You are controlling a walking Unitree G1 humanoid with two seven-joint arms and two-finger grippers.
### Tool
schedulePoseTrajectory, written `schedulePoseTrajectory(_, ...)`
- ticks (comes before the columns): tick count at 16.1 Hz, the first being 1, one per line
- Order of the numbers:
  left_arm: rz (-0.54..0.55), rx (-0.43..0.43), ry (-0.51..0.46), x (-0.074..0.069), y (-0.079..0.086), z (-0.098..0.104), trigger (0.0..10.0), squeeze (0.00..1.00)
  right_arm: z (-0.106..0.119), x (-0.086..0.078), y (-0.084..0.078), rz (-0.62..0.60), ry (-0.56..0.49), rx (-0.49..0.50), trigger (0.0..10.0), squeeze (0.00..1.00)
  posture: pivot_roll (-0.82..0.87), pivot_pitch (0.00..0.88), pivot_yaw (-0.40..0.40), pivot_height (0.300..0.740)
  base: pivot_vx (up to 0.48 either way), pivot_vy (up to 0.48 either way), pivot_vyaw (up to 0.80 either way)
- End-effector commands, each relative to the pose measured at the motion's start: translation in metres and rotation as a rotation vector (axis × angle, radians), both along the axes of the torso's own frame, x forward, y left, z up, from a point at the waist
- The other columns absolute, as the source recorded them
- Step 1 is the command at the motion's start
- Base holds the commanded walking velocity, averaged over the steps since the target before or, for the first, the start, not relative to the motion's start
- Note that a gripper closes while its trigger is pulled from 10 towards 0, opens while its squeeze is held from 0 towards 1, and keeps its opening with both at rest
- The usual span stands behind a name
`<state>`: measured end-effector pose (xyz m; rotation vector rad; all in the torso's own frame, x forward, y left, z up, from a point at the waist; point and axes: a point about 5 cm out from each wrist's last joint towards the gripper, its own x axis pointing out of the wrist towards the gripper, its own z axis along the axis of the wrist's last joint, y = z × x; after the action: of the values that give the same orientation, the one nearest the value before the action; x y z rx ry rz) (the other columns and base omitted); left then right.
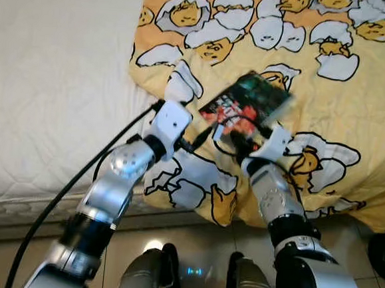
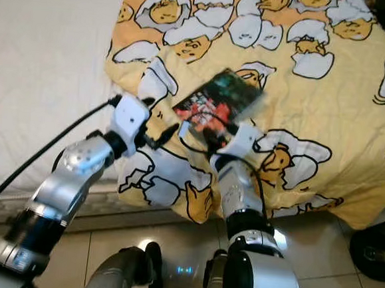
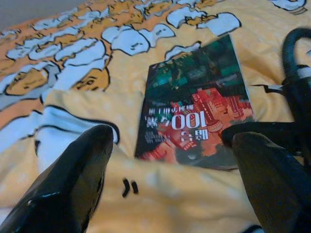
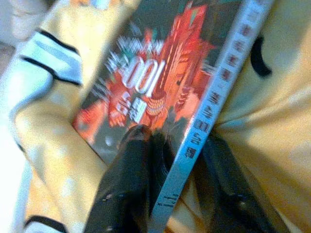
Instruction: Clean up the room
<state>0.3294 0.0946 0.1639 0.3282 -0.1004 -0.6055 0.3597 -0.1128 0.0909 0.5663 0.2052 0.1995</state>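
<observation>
— Where was the book (image 1: 247, 105)?
— Tilted up over the yellow blanket (image 1: 344, 82); my right gripper (image 4: 182, 160) pinched its blurred edge, my left gripper (image 3: 170, 179) spread wide beside it.

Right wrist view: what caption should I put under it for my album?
The right gripper pinches the edge of a red-and-green book tilted up over the yellow cartoon blanket.

Dark red-and-green book (image 1: 247, 107) is held tilted up over the yellow blanket (image 1: 356, 97).
</observation>
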Motion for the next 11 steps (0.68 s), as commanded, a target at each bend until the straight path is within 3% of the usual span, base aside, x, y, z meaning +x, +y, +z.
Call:
schedulePoseTrajectory(1, 0.014, -0.008, -0.002, 0.004, 0.002, -0.001, 10.0, 0.00, 0.024, 0.007, 0.011, 0.051, -0.118, -0.030, 0.0, 0.00, -0.11, 0.085, 0.096, 0.723, 0.000, 0.000, 0.00)
schedulePoseTrajectory(4, 0.037, -0.009, 0.008, 0.012, 0.004, -0.001, 10.0, 0.00, 0.035, 0.010, 0.009, 0.046, -0.169, -0.051, 0.0, 0.00, -0.12, 0.043, 0.099, 0.723, 0.000, 0.000, 0.00)
schedulePoseTrajectory(6, 0.032, -0.007, 0.005, 0.015, 0.003, -0.001, 10.0, 0.00, 0.031, 0.009, 0.005, 0.032, -0.142, -0.033, 0.0, 0.00, -0.12, 0.029, 0.101, 0.723, 0.000, 0.000, 0.00)
schedulePoseTrajectory(8, 0.013, -0.001, 0.006, 0.014, 0.000, -0.004, 10.0, 0.00, 0.001, 0.000, 0.001, 0.001, 0.016, 0.077, 0.0, 0.00, -0.12, 0.041, 0.111, 0.723, 0.000, 0.000, 0.00)
schedulePoseTrajectory(9, 0.010, -0.001, 0.005, 0.014, 0.000, -0.004, 10.0, 0.00, -0.003, -0.001, 0.000, -0.010, 0.040, 0.088, 0.0, 0.00, -0.12, 0.041, 0.111, 0.723, 0.000, 0.000, 0.00)
schedulePoseTrajectory(10, -0.002, 0.017, 0.007, 0.011, 0.001, -0.007, 10.0, 0.00, -0.027, -0.011, -0.003, -0.025, 0.138, 0.099, 0.0, 0.00, -0.11, 0.065, 0.122, 0.723, 0.000, 0.000, 0.00)
schedulePoseTrajectory(11, -0.004, 0.021, 0.009, 0.010, 0.002, -0.007, 10.0, 0.00, -0.034, -0.015, -0.006, -0.026, 0.165, 0.063, 0.0, 0.00, -0.10, 0.080, 0.128, 0.723, 0.000, 0.000, 0.00)
